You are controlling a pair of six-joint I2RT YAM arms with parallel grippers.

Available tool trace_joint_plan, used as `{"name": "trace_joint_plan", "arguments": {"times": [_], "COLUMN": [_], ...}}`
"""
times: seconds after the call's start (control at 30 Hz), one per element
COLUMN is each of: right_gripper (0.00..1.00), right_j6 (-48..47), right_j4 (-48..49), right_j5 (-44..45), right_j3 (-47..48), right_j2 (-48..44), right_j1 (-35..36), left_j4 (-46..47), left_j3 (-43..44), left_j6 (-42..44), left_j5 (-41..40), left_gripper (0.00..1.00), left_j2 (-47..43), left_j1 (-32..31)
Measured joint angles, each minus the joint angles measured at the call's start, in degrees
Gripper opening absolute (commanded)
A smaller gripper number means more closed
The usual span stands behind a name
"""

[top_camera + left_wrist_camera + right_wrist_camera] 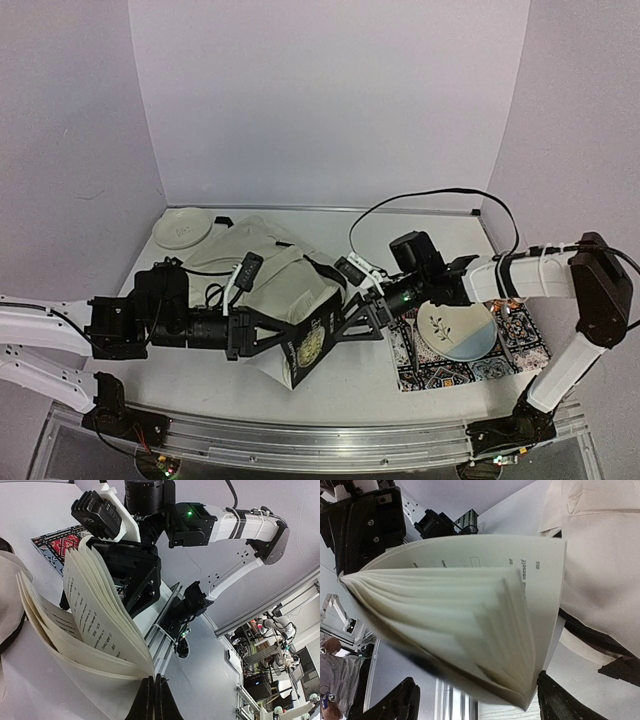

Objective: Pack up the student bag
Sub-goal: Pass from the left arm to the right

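From above, we see the left gripper [270,332] clenched on a book [312,345]. The bag [265,268] lies on the counter [350,395] just beyond that gripper, against the book. The right gripper [350,322] faces it from the book's other side.

In the left wrist view, that gripper's fingers [147,702] pinch the book's edge and the pages fan out above them. The bag shows at the far left.

In the right wrist view, the right fingers [395,705] stand wide apart, released, with the fanned book between them. The bag sits beyond, to their upper right.
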Motion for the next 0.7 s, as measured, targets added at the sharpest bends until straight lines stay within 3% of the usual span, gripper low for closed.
{"name": "trace_joint_plan", "arguments": {"times": [0.3, 0.7], "right_gripper": [0.84, 0.79], "right_j6": [-8.9, -18.4], "right_j4": [-3.1, -9.4], "right_j5": [0.4, -6.4], "right_j3": [0.0, 0.8], "right_j2": [-2.0, -6.1], "right_j1": [-2.0, -2.0], "left_j4": [0.1, 0.5], "left_j3": [0.0, 0.0], "left_j6": [0.0, 0.2], "left_j5": [1.0, 3.5], "left_gripper": [0.00, 0.00], "left_j2": [0.0, 2.8], "left_j1": [0.0, 0.0]}}
